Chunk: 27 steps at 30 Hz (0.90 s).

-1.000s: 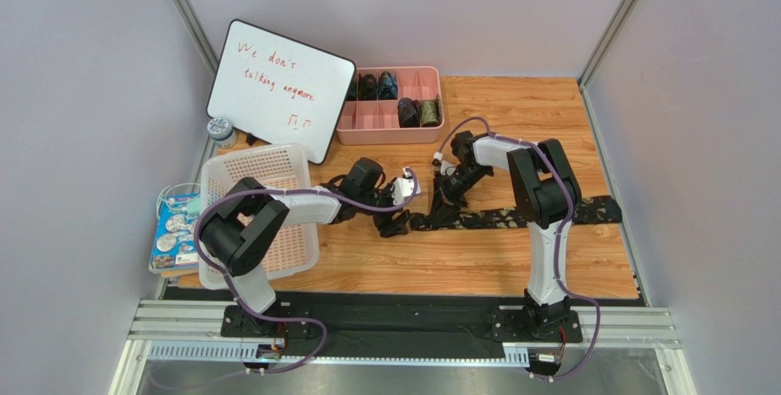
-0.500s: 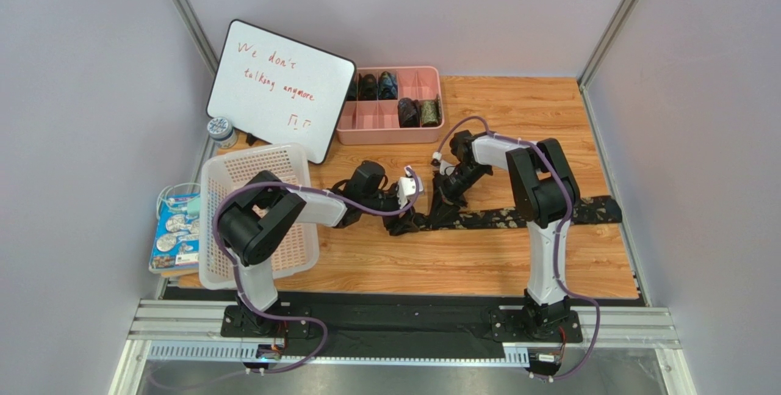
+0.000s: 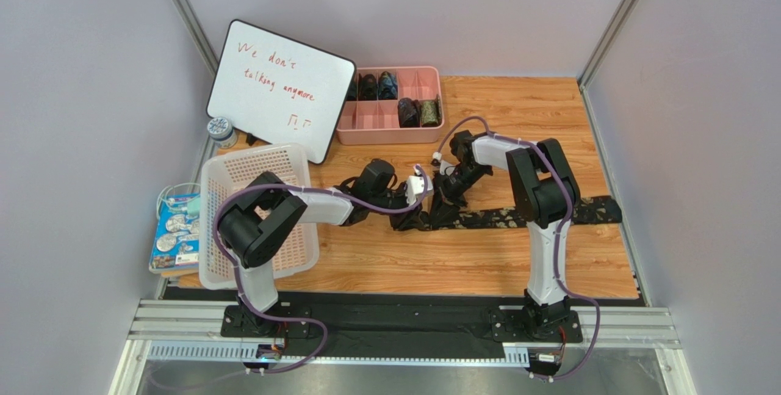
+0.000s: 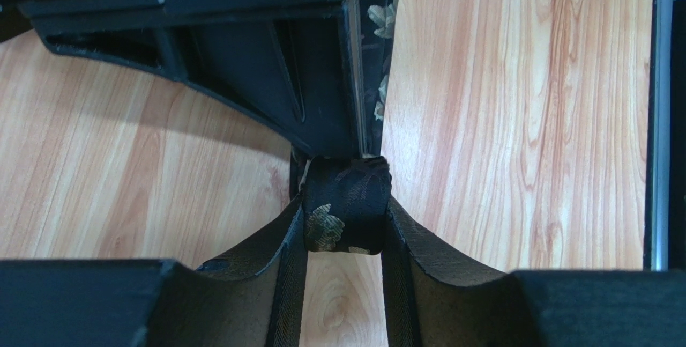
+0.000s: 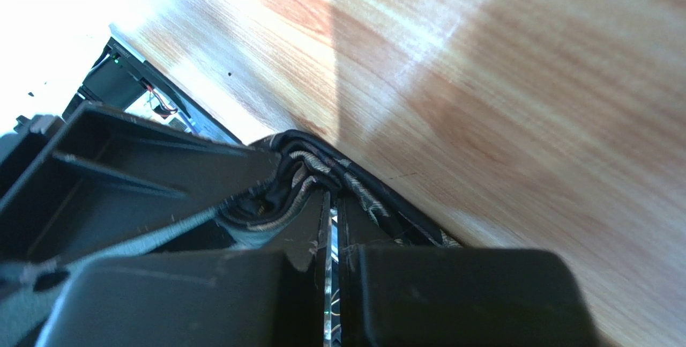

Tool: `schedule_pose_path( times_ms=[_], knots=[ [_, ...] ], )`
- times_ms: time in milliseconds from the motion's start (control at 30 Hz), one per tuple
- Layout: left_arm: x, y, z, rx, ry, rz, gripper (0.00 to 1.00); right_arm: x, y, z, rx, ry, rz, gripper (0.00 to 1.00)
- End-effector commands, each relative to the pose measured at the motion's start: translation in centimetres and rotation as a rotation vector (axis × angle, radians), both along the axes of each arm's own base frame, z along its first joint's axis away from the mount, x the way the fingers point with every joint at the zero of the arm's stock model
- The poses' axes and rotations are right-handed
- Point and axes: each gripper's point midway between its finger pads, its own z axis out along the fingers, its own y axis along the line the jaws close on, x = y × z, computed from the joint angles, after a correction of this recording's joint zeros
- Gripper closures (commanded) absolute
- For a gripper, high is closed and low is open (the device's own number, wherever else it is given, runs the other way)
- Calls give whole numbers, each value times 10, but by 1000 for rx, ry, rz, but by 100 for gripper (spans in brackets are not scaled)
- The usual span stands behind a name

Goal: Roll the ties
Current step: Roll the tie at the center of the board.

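A dark tie (image 3: 550,215) with olive flowers lies flat across the wooden table, running right from the two grippers. Its left end is rolled into a small cylinder (image 4: 346,214). My left gripper (image 3: 419,218) is shut on that roll, one finger on each flat side (image 4: 346,234). My right gripper (image 3: 443,215) stands right beside it, with its jaws nearly touching (image 5: 332,202) and bunched tie fabric (image 5: 302,172) at its tips. The right gripper's black body (image 4: 266,65) fills the top of the left wrist view, just behind the roll.
A pink divided tray (image 3: 390,127) at the back holds several rolled ties (image 3: 408,111). A whiteboard (image 3: 280,88) leans at the back left. A white basket (image 3: 261,171) stands at the left, under the left arm. Small items (image 3: 176,230) lie at the far left edge.
My left gripper has moved right along the table to the tie's rolled end and shut on it, close up to my right gripper. The right arm has hardly moved.
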Motion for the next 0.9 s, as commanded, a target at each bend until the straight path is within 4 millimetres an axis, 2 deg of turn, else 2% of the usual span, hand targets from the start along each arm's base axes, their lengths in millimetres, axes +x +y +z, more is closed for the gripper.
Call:
schedule_pose_path(
  times_ms=[0, 433, 600, 667, 767, 867],
  knots=[
    [-7, -37, 51, -139, -38, -87, 64, 0, -27, -78, -251, -78, 43, 100],
    [-17, -50, -11, -58, 44, -61, 56, 3, -10, -67, -146, -93, -13, 100],
    [-14, -29, -50, 112, 0, -23, 57, 4, -5, -60, -112, -99, -22, 100],
    [-17, -16, -66, 197, 6, -35, 62, 2, -4, -58, -102, -96, -20, 100],
    [-22, 1, -76, 289, -9, -74, 74, 2, -3, -49, -71, -97, -13, 100],
    [-30, 17, -84, 364, -6, -104, 76, 6, -2, -34, -41, -109, -3, 100]
  ],
)
